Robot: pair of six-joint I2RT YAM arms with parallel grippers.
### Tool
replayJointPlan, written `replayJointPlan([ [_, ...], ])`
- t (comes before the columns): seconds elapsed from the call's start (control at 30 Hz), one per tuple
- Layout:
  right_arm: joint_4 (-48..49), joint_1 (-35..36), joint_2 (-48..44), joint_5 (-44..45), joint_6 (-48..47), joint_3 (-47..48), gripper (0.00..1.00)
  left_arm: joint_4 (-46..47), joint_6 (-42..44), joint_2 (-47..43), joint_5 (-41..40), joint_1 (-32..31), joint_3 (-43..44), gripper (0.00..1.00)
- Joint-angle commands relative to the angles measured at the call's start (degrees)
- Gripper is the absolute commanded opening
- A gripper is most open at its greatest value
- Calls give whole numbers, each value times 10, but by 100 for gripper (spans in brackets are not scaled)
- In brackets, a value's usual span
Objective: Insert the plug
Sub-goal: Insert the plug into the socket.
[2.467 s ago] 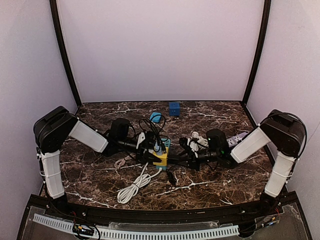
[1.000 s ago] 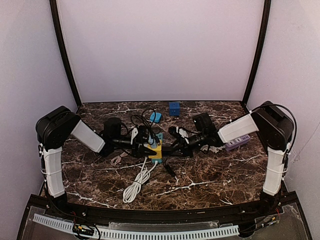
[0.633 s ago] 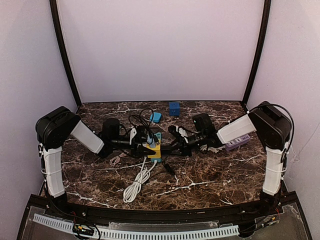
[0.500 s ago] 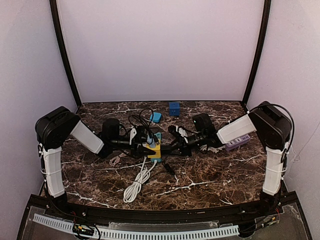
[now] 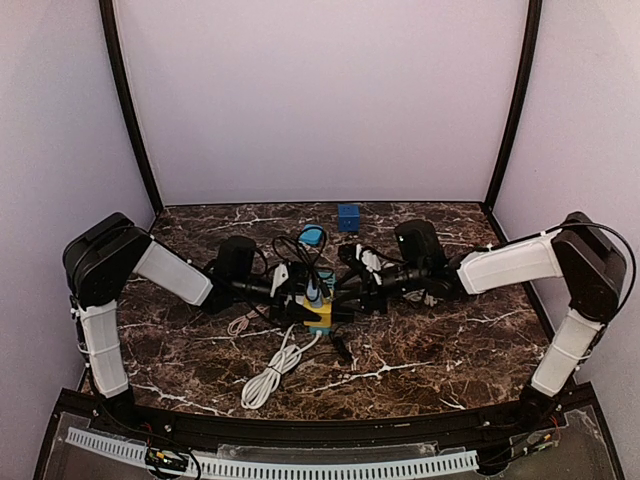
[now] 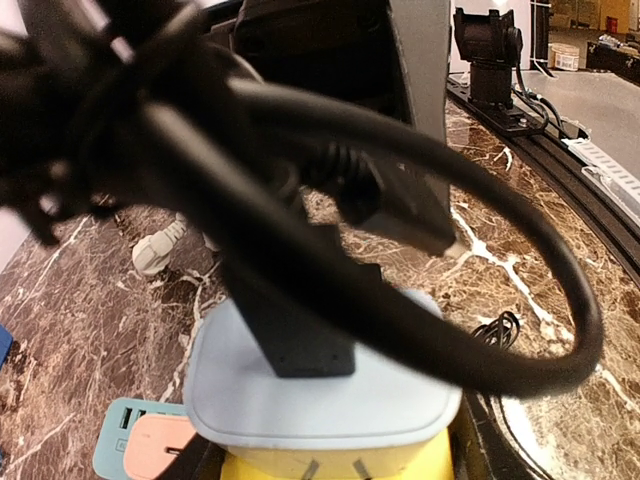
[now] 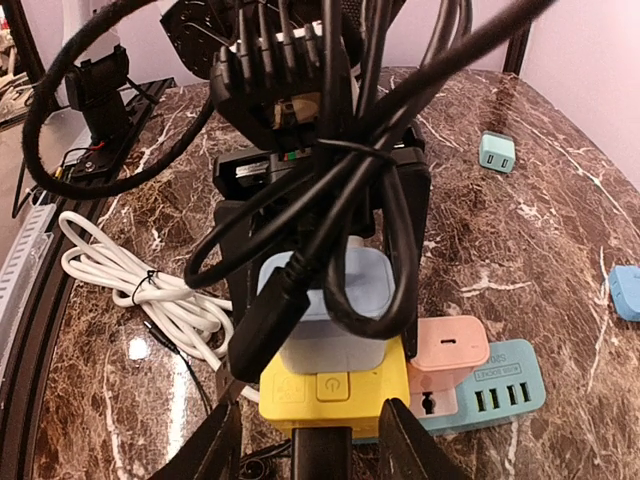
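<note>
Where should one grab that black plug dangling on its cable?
Take the black plug by its thick moulded body, just behind the metal tip, pinching its two broad flat faces. Probably approach from above its back end, since it hangs tip-down over the pale blue charger and the tip must stay free.

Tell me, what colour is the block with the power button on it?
The block is yellow, clearest in the right wrist view.

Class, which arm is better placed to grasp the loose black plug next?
Right, probably: the right gripper is open right by the black plug, while the left gripper sits close behind the blue adapter.
</note>
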Motion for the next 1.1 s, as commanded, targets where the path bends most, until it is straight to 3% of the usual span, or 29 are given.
replayJointPlan([
  [0.0, -68, -3, -48, 58, -9, -26, 47, -109, 26, -8, -21, -10, -3, 1],
  [0.07, -85, -9, -75, 79, -5, -38, 48, -121, 23, -9, -30, -10, 5, 1],
  [0.13, -96, -18, -98, 95, 3, -46, 51, -129, 12, -11, -48, -10, 12, 14],
  [0.17, -98, -21, -106, 105, 10, -48, 52, -131, 2, -12, -61, -10, 14, 34],
  [0.23, -99, -25, -117, 121, 17, -47, 55, -133, -8, -16, -72, -11, 18, 57],
  [0.33, -103, -26, -122, 132, 25, -38, 59, -142, -8, -32, -76, -13, 19, 75],
  [0.37, -108, -25, -122, 140, 28, -34, 60, -148, -1, -41, -76, -13, 18, 92],
  [0.4, -112, -26, -124, 145, 31, -31, 61, -150, 4, -46, -79, -14, 16, 95],
  [0.63, -113, -26, -155, 170, 56, -30, 77, -196, 65, -109, -112, -15, -7, 99],
  [0.77, -117, -26, -168, 206, 84, -19, 98, -241, 91, -153, -137, -15, -34, 99],
  [1.07, -129, -30, -182, 303, 163, 14, 99, -428, 125, -281, -184, 4, -58, 99],
])
